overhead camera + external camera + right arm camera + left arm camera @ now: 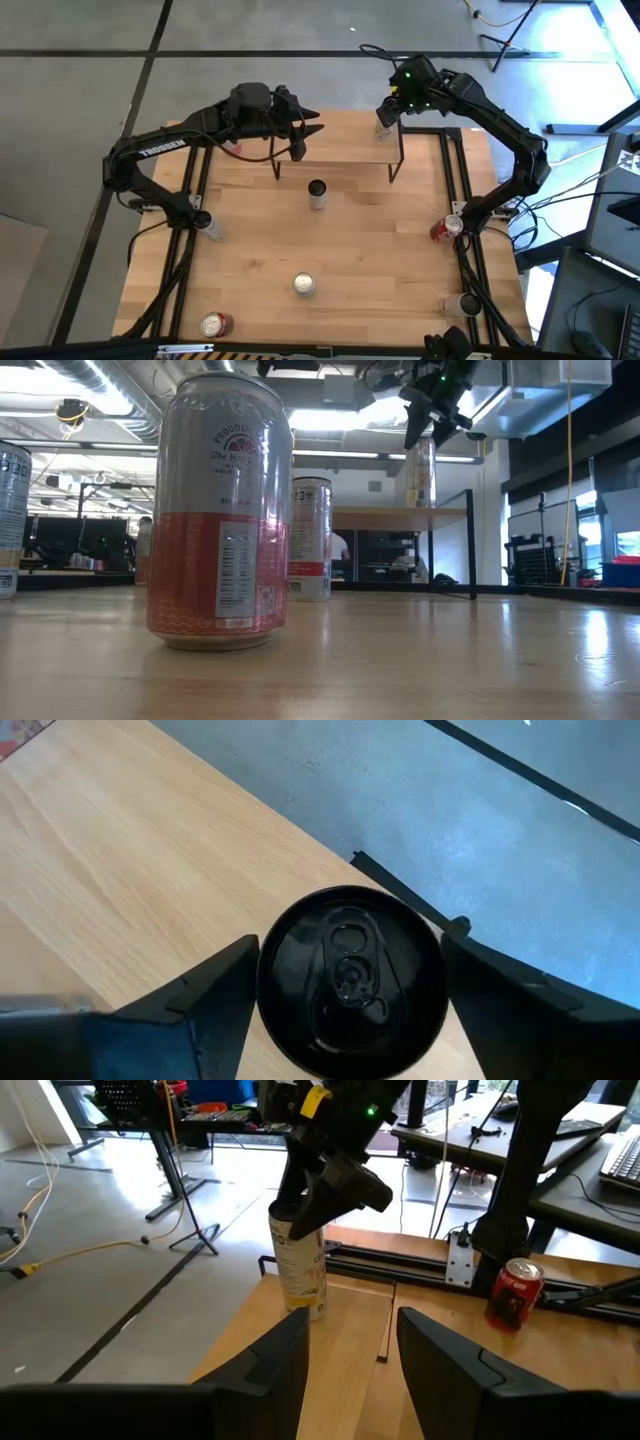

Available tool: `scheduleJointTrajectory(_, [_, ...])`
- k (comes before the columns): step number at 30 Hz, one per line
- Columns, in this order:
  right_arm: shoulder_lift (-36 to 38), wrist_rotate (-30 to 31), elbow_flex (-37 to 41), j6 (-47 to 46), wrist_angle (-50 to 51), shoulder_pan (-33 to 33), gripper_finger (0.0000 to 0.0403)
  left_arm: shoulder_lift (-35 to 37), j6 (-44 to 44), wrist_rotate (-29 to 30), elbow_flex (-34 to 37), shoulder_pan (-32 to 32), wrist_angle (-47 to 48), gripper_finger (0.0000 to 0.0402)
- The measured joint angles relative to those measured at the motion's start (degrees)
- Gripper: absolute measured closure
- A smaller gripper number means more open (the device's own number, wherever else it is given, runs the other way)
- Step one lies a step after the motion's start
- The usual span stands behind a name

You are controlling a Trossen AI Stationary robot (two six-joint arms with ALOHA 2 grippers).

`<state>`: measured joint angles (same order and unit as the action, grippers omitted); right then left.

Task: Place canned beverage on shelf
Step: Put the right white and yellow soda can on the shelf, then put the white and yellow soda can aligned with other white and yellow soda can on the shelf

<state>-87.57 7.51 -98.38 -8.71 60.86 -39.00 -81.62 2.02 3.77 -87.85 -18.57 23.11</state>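
The shelf [345,140] stands at the table's far middle, a light wooden board on thin black legs. A pale can with a black top [352,982] stands upright on the board's far right corner; it also shows in the low view [420,475] and the left wrist view [300,1270]. My right gripper [387,108] is right above the can, with its fingers at the can's top. My left gripper [352,1330] is open and empty, hovering over the shelf's left end [305,135] and pointing toward the can. My right gripper comes from above, pointing down, with one finger on each side of the can's top rim [268,982]. The fingers [330,1195] reach only the can's upper part. The can stands upright with its base on the shelf board [340,1305].
Two cans stand on the table in front of the shelf, a dark-topped one [317,193] and a silver one [304,285]. A red can [215,324] is at the near left. More cans are at the left edge [208,224] and right edge [447,228].
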Motion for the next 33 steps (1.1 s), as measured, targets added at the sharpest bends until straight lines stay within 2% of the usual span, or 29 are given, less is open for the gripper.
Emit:
scheduleJointTrajectory(5, [-0.02,0.0,-4.05,1.29,1.13,0.0,0.0106,0.0,0.01,0.0,0.0,0.0,0.13,0.0254])
scheduleJointTrajectory(8, [-0.02,-0.02,-9.02,1.66,3.17,0.0,0.0106,1.78,0.03,-0.22,0.09,0.06,5.69,0.0254])
scheduleJointTrajectory(14, [0.01,-3.33,-19.91,1.24,8.48,2.09,0.0105,9.68,0.12,-0.25,0.09,0.28,15.71,0.0254])
scheduleJointTrajectory(18, [0.67,-5.12,-23.98,1.2,8.83,7.69,0.0105,15.19,0.07,-0.26,0.09,0.26,18.4,0.0254])
scheduleJointTrajectory(23, [1.02,-4.22,-22.79,0.89,8.34,17.27,0.0105,20.26,1.55,-0.23,-0.02,0.23,17.32,0.0254])
scheduleJointTrajectory(26, [0.9,-3.49,-19.91,0.35,6.62,23.13,0.0105,21.31,2.32,-0.29,-0.02,0.22,20.45,0.0244])
scheduleJointTrajectory(33, [0.92,-3.16,-12.21,0.17,0.76,35.77,0.0105,20.27,-5.28,-1.85,0.0,0.83,36.45,0.0166])
